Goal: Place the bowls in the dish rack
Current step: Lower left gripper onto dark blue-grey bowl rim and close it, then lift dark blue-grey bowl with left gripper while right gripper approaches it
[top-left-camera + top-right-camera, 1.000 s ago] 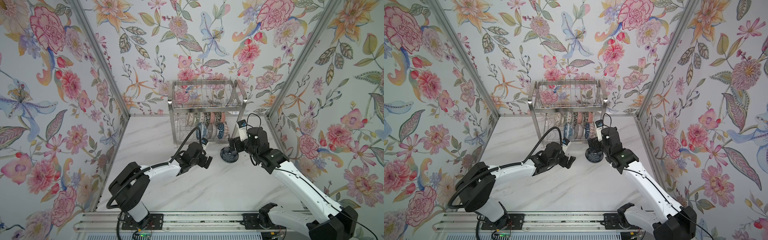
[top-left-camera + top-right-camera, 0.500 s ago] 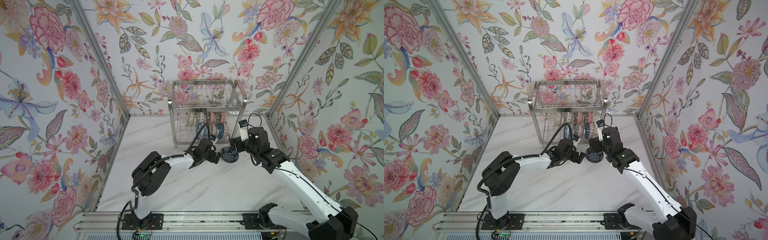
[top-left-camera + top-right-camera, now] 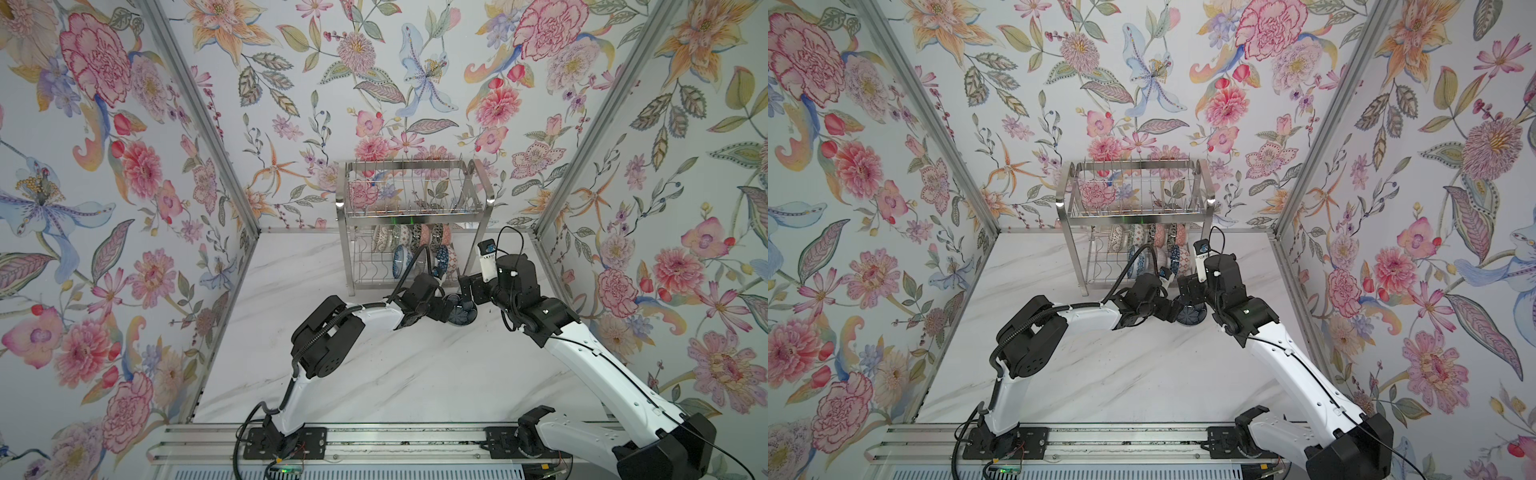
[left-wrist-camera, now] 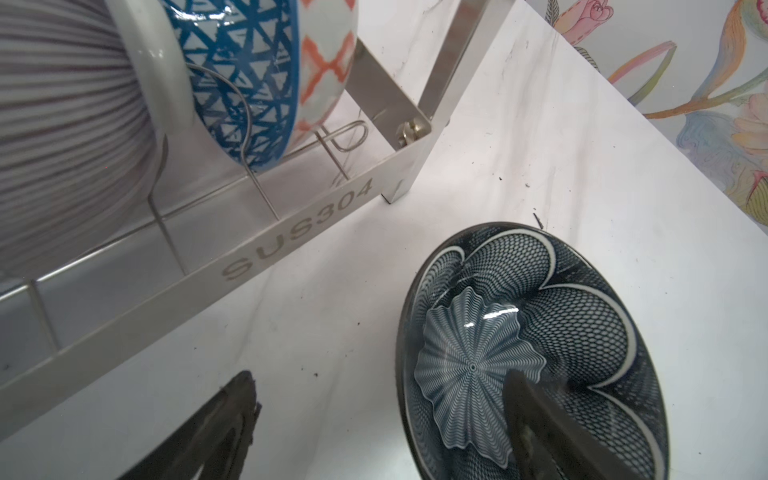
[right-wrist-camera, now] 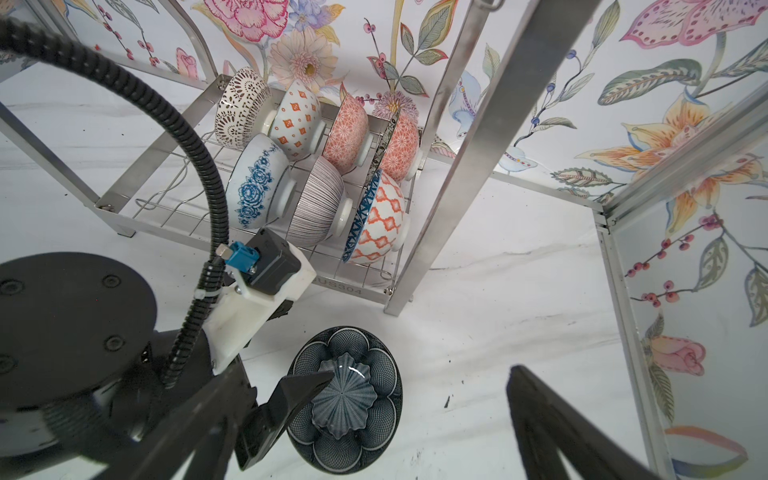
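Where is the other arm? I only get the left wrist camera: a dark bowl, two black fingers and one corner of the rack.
Observer: The right gripper hangs open right by the dark bowl, facing the left gripper. I see no contact with the bowl.
Operator: Is the rack nearly full?
Observer: No. The top tier of the dish rack holds no bowls; the racked ones all stand on the lower tier.
Operator: Are there bowls I can't see?
Observer: Yes. A white bowl with blue flowers stands next to the striped bowl that you can see.
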`<state>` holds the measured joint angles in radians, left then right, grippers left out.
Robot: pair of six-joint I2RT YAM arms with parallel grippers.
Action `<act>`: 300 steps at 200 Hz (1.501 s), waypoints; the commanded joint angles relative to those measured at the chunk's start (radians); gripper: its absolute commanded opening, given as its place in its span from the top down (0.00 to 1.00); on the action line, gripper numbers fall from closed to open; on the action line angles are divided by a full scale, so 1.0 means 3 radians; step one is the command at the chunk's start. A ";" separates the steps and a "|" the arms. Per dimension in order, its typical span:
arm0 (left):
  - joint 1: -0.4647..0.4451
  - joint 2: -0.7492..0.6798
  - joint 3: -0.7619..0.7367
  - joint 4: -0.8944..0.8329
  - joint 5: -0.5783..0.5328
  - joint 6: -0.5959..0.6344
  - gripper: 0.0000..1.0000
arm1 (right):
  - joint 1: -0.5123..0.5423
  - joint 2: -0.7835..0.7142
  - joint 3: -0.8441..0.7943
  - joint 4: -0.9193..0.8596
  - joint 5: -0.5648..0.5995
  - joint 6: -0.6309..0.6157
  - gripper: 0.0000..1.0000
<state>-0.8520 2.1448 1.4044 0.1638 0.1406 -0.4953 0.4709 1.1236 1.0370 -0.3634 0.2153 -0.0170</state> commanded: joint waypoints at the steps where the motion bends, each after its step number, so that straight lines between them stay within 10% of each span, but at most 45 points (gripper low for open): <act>1: -0.0043 0.0114 0.0124 -0.0054 0.0113 -0.0048 0.11 | -0.0024 -0.0069 -0.0056 0.0027 -0.0022 0.0062 0.01; 105: -0.0054 0.0312 0.0340 -0.0140 0.0312 -0.0072 0.48 | -0.0058 -0.0096 -0.0097 0.0051 -0.0040 0.0073 0.01; 189: -0.0053 0.0271 0.0338 -0.0191 0.0329 0.0018 1.00 | -0.0062 -0.0134 -0.0100 0.0056 -0.0035 0.0082 0.01; 300: -0.0043 -0.0553 -0.0470 0.0121 0.0081 0.0102 1.00 | -0.0057 -0.0297 -0.0097 -0.0052 -0.0017 0.0142 0.01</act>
<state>-0.8597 2.1086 1.3457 0.1600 0.2188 -0.4828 0.4564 1.0603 1.0145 -0.3561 0.2127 -0.0013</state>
